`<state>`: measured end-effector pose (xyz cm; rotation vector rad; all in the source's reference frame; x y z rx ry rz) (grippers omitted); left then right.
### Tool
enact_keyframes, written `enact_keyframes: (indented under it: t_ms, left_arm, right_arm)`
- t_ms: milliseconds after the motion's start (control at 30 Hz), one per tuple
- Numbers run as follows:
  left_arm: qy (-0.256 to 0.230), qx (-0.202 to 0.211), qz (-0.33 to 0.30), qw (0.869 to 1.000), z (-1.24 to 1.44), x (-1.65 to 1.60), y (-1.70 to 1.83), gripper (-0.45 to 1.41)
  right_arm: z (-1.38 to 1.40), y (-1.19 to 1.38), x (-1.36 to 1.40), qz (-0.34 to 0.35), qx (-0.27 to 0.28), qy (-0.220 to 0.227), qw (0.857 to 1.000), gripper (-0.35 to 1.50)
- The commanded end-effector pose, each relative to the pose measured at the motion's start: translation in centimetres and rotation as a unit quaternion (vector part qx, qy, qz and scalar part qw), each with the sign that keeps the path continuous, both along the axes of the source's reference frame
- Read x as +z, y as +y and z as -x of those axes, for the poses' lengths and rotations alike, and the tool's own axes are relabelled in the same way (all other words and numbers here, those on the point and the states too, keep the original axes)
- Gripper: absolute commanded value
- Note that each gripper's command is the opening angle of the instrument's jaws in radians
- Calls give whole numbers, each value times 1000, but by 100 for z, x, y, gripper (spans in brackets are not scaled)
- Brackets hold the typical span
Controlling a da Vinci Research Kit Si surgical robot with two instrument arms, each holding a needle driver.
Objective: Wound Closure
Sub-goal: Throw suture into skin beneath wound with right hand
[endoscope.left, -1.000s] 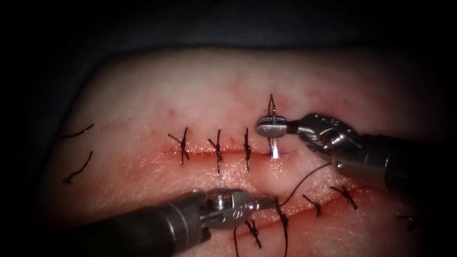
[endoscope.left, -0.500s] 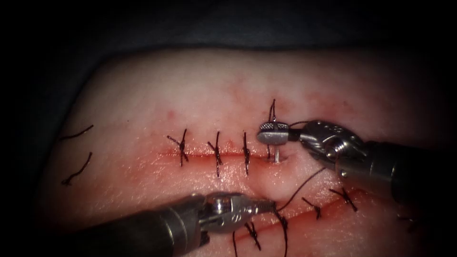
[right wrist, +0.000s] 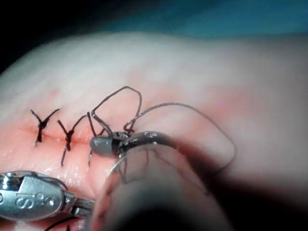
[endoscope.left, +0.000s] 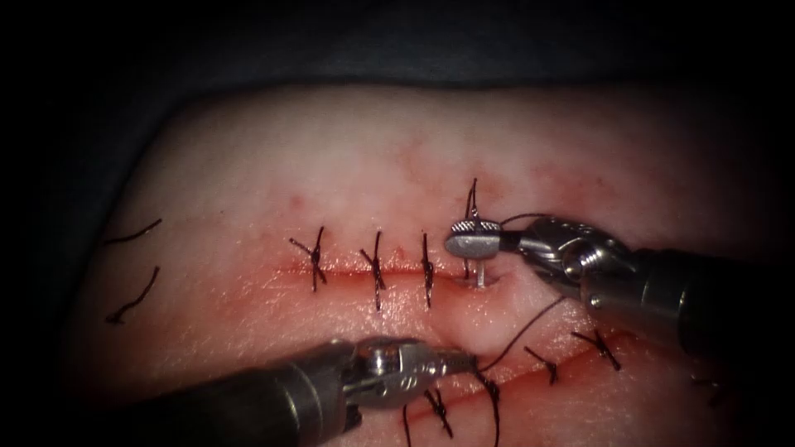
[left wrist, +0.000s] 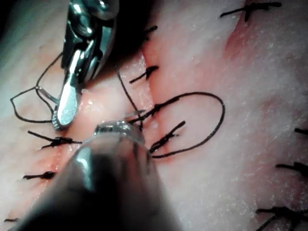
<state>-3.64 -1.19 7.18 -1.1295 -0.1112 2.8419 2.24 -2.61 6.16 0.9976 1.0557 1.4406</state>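
My right tool (endoscope.left: 474, 242) comes in from the right, its jaws shut on the curved needle (endoscope.left: 476, 271) near its rear end. The needle stands upright with its point in the tissue (endoscope.left: 348, 165) at the right end of the upper cut (endoscope.left: 348, 271). Thread (endoscope.left: 530, 321) runs from the right tool down to the tip of my left tool (endoscope.left: 465, 361). The left tool lies low against the tissue below the cut, jaws shut; whether they grip the thread I cannot tell. The right wrist view has the right jaws (right wrist: 108, 144) beside thread loops (right wrist: 120, 98).
Three tied stitches (endoscope.left: 378, 266) cross the upper cut left of the needle. A second cut (endoscope.left: 538, 366) with several stitches runs below at the right. Two cut thread ends (endoscope.left: 137, 291) lie at the far left. Red fluid lines both cuts.
The right tool has lowered toward the cut, driving the needle deeper, so less of it shows below the jaws. The left tool has shifted slightly down and left.
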Motion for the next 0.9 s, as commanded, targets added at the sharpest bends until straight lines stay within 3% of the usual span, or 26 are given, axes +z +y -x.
enact_keyframes:
  t_ms: [33, 333, 467, 533, 633, 733, 767, 900]
  left_arm:
    - [-1, -1, 2, 1000, 7, 3, 5, -40]
    - [-1, 0, 1, 1000, 7, 2, 5, -40]
    - [-1, 0, 1, 1000, 6, 1, 5, -40]
    - [-1, 1, 1, 1000, 4, -1, 4, -40]
    - [-4, 11, 9, 1000, -3, -5, 3, -40]
    - [-20, 9, 29, 999, -10, -9, 6, -18]
    - [-32, 2, 33, 999, -13, -10, 7, -8]
    - [-65, 11, 38, 997, -22, -12, 8, -1]
  right_arm:
    - [-12, 3, 0, 2, -2, 2, 1000, -35]
    - [-17, -13, -7, -9, -7, 6, 1000, -35]
    - [-14, -5, -7, -13, -4, 7, 1000, -35]
    - [-10, 7, -7, -11, 26, 27, 999, -35]
    - [-6, 22, -5, -11, 59, 53, 997, 114]
    - [0, 38, -2, -28, 68, 62, 995, 140]
    - [2, 43, 0, -35, 70, 65, 995, 141]
    - [16, 62, 11, -49, 67, 72, 994, 145]
